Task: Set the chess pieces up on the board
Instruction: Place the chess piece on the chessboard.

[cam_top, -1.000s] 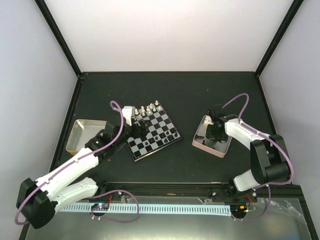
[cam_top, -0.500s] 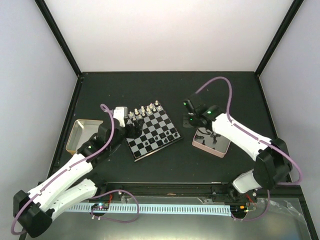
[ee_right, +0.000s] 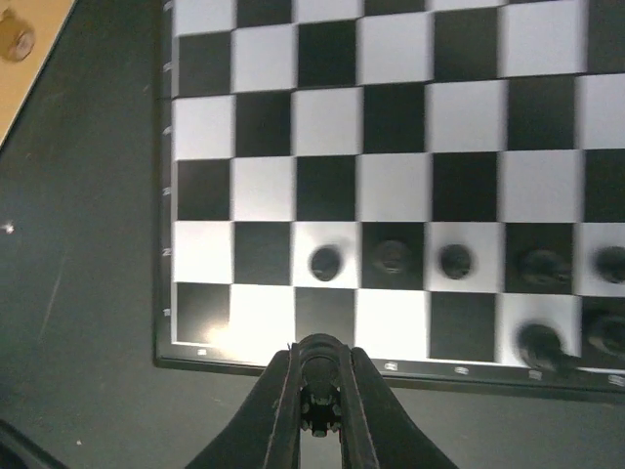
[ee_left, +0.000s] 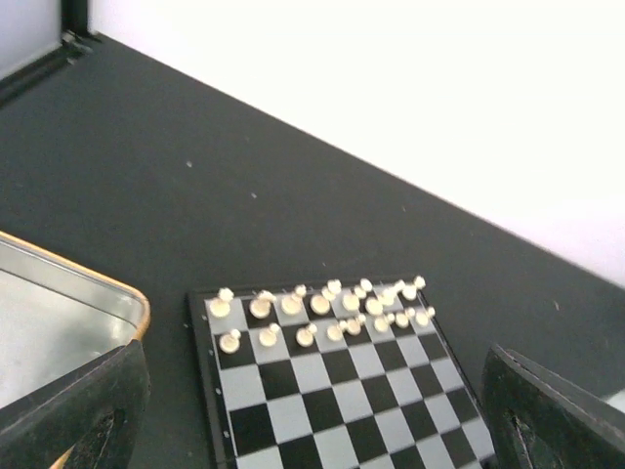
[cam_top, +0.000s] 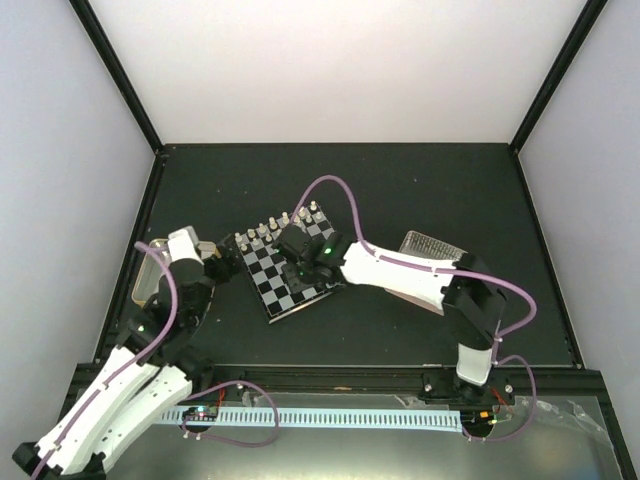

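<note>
Plainly, white walls [cam_top: 340, 70] enclose the black table [cam_top: 420, 180] bearing the board [cam_top: 262, 278].

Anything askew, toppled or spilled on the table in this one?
Only the board and the right-hand tray stand out: they lie askew to the edges of the table. The white pieces stand in two tidy rows; nothing looks spilled.

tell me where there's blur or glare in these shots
Right wrist view: black pieces smear toward the right edge, and glare washes the board at its lower-left corner. Left wrist view: white pieces look soft. Top view: sharp, back wall blown out.
</note>
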